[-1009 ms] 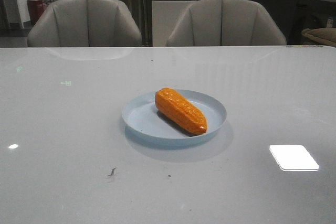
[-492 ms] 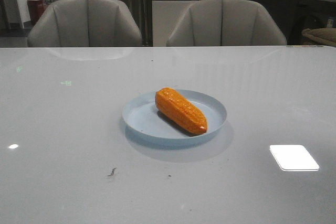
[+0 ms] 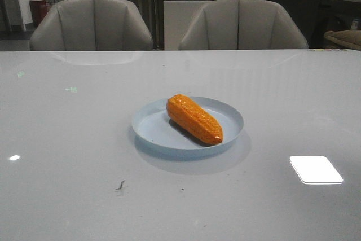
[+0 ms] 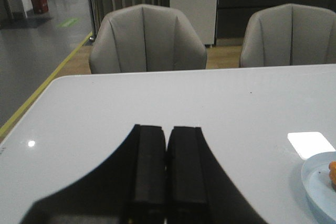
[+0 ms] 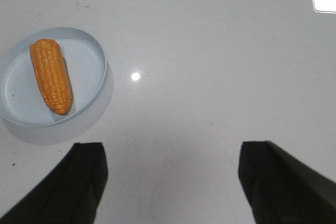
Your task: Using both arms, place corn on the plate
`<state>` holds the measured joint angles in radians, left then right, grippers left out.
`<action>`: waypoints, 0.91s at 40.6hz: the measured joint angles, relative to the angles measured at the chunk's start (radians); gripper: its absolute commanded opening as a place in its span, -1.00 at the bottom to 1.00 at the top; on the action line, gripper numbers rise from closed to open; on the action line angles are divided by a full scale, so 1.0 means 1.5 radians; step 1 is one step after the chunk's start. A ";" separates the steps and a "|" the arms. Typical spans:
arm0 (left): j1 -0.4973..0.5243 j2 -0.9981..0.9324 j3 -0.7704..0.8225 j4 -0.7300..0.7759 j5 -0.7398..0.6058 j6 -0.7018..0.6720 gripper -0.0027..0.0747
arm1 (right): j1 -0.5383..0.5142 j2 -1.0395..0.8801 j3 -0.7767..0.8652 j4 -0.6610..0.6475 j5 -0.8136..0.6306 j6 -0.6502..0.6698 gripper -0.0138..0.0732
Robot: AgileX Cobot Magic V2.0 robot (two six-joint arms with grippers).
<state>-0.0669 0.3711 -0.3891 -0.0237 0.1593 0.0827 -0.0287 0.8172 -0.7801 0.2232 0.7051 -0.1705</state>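
The orange-yellow corn (image 3: 194, 119) lies slantwise inside the pale blue plate (image 3: 152, 131) at the middle of the table. Both also show in the right wrist view: the corn (image 5: 51, 75) on the plate (image 5: 89, 61). A sliver of the plate (image 4: 320, 187) and corn (image 4: 333, 173) shows in the left wrist view. My left gripper (image 4: 168, 129) is shut and empty, held over bare table, apart from the plate. My right gripper (image 5: 170, 148) is wide open and empty above bare table beside the plate. Neither arm shows in the front view.
Two grey chairs (image 3: 90, 23) (image 3: 242, 23) stand behind the table's far edge. A bright light patch (image 3: 316, 169) reflects on the glossy table at the right. Small dark specks (image 3: 120, 185) lie near the front.
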 measured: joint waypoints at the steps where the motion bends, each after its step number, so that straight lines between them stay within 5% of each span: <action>1: 0.000 -0.017 0.011 0.000 -0.001 0.000 -0.69 | 0.000 0.000 0.000 0.000 0.000 0.000 0.75; 14: 0.000 -0.193 0.087 0.000 -0.011 0.000 -0.69 | 0.000 0.000 0.000 0.000 0.000 0.000 0.75; 37: 0.000 -0.252 0.266 0.000 -0.048 0.000 -0.69 | 0.000 0.000 0.000 0.001 0.000 -0.001 0.75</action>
<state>-0.0669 -0.0071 0.0102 -0.0237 0.0873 0.0827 -0.0287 0.8172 -0.7801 0.2250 0.7051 -0.1724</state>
